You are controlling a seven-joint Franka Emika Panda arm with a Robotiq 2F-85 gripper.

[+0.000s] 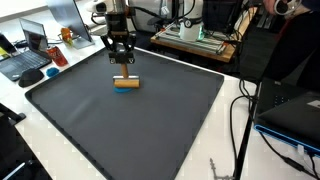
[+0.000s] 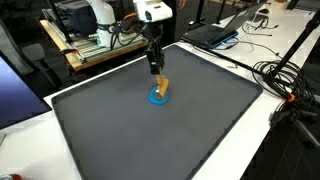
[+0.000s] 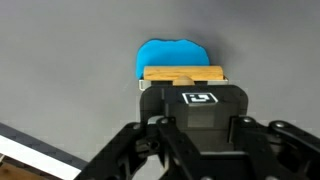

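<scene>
A tan wooden roller (image 1: 126, 82) with a blue piece (image 2: 157, 98) under it rests on the dark grey mat (image 1: 130, 130). In both exterior views my gripper (image 1: 121, 55) comes straight down onto the roller's handle, fingers drawn in on its sides. In the wrist view the wooden roller (image 3: 183, 74) and the blue piece (image 3: 168, 54) show just past the black gripper body (image 3: 195, 120), which hides the fingertips. The roller is in contact with the mat or barely above it; I cannot tell which.
The mat (image 2: 200, 130) covers most of a white table (image 1: 15, 150). Laptops (image 1: 30, 55) (image 2: 215, 33) and a wooden rack with gear (image 1: 195, 38) sit beyond the mat's edges. Cables (image 2: 285, 80) (image 1: 245, 120) trail along one side.
</scene>
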